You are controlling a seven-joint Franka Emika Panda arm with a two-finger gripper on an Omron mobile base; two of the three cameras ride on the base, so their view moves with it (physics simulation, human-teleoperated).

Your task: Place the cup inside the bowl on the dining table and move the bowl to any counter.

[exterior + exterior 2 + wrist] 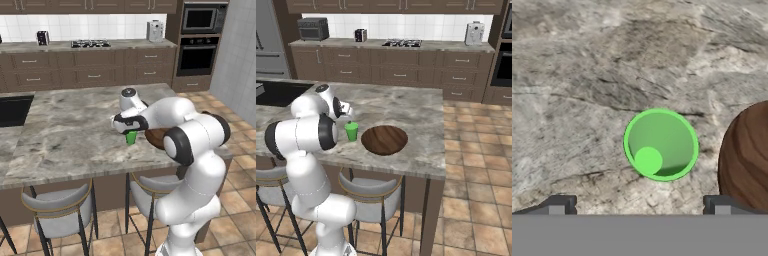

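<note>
Grey-beige veined marble countertop (406,112) carries the small bright green cup (661,144) upright, just beside the wide dark brown wooden bowl (384,139), not touching it. To grasp well, the gripper (640,205) should come straight down, centred over the cup rim, and close only when both fingers are beside the wall. Its jaws stand wide apart above the cup, holding nothing.

Evenly lit, bright, flat rendered light in all views; no visible source, no glare. Only soft contact shadows: faint dark patch under the cup (351,132) and bowl (384,139) on the counter (406,112). Coarse, low-res textures, marble veining smeared in hand view. Slightly soft edges on the arm. No lens distortion, no motion blur.
</note>
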